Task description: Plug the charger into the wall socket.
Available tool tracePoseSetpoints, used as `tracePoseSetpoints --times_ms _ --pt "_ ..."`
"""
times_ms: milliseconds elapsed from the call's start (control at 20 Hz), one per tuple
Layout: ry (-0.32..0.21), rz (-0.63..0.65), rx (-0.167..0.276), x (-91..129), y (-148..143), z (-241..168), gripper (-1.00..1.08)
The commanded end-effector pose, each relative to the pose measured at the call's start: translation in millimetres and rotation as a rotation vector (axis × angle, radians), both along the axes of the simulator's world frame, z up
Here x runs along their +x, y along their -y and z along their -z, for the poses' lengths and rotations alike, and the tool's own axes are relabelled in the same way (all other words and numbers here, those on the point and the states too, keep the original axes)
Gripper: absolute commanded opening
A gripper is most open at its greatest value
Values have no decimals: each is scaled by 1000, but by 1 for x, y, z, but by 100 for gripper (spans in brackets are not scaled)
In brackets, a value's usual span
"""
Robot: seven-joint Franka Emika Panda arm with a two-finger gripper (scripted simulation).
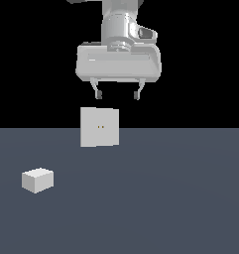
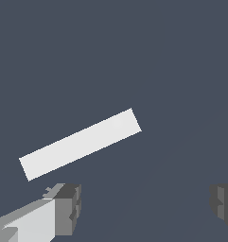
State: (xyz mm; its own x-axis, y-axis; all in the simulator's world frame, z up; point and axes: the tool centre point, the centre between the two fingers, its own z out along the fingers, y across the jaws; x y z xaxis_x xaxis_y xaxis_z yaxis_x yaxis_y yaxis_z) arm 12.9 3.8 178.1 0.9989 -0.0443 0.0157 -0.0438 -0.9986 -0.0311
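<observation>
The charger, a small plain white block, lies on the grey floor at the exterior view's left, near the front. The wall socket is a flat upright white square plate with two tiny orange dots at its centre, standing farther back. My gripper hangs open high above the socket, well clear of it, with nothing between its fingers. In the wrist view the socket's top edge shows as a slanted white bar, and my gripper shows below it with both fingertips spread wide. The charger is out of the wrist view.
A flat dark grey floor runs across the lower half of the exterior view, with black background behind. Nothing else stands on it.
</observation>
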Motion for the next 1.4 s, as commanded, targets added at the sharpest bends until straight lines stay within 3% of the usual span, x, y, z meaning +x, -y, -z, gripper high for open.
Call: tracePoseSetpoints --times_ms 0,600,1350 --pt "0 0 0 0 0 0 100" --pt "18 -127 5 -4 -20 13 100" --pt "84 -579 25 -37 -85 60 100"
